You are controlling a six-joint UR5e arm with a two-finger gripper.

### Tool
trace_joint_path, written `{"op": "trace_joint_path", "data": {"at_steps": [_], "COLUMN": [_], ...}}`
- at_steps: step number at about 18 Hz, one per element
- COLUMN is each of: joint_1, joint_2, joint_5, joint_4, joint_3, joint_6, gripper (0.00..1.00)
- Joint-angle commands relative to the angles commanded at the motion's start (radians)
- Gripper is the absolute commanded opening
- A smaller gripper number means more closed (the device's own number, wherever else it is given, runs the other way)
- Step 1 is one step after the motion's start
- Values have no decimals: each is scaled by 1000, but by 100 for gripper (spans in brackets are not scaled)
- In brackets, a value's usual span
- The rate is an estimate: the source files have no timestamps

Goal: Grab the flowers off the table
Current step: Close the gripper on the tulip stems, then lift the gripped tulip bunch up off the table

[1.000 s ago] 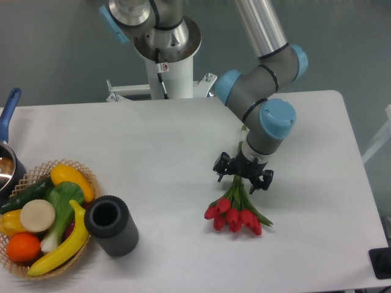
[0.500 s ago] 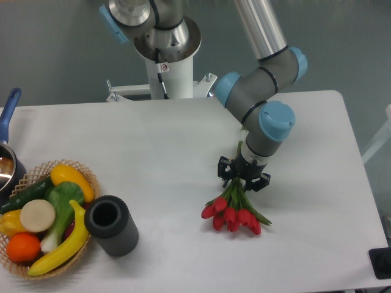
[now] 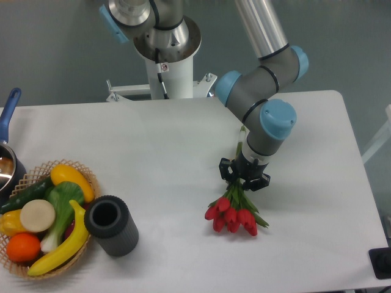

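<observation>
Claw (image 3: 244, 176) pointing down over right-centre of white tabletop (image 3: 171, 152), fingers clamped on green stems of red tulip bunch (image 3: 233, 213). Buds fan out toward camera, below claw; whether buds rest on tabletop or hang just above it cannot be told. Far left: wicker basket (image 3: 46, 217) holding banana, orange, other produce. Dark grey ribbed cylinder (image 3: 111, 224) upright, touching basket's right rim. Blue-handled pot (image 3: 8, 146) at left edge.
</observation>
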Motion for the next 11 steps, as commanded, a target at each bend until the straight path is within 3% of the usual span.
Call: {"op": "trace_joint_path", "data": {"at_steps": [3,11], "joint_1": [0,-2], "joint_2": [31,247], "joint_5": [0,-47], "joint_4": [-2,-9], "joint_3": [0,8], "joint_6": [-2,-52], "gripper": [36,36]}}
